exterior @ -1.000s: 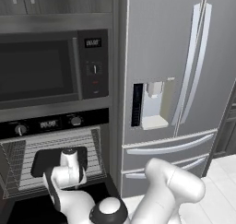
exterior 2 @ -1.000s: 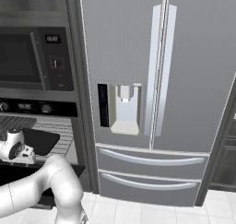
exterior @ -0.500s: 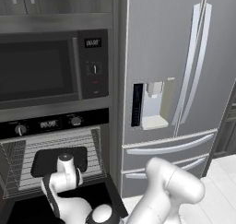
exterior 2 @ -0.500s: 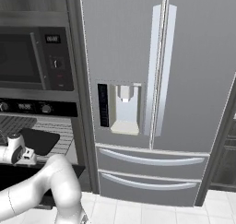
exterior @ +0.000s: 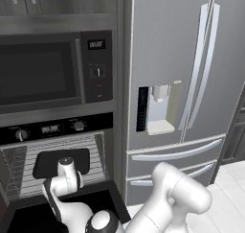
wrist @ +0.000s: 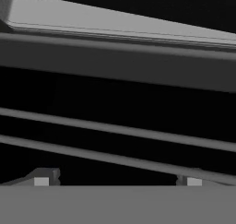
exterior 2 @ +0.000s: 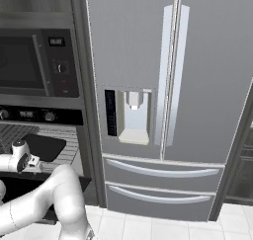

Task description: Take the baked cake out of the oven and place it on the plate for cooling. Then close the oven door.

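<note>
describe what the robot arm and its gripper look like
The arm is glossy white, built of thick rounded segments with dark joints and a dark round cap near its base. No cables or markings show. The gripper ends in two small dark finger tips with pale square pads.

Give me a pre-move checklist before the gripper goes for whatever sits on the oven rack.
1. Oven door down: ok, it lies open under the arm.
2. Gripper open: ok, both tips stand wide apart in the hand view.
3. Gripper empty: ok, nothing sits between the tips.
4. Dark tray on the wire rack: ok, it lies flat just past the hand.
5. Cake on the tray: cannot tell, it reads as a flat dark slab.
6. Plate ready for the drop: cannot tell from these views.
</note>
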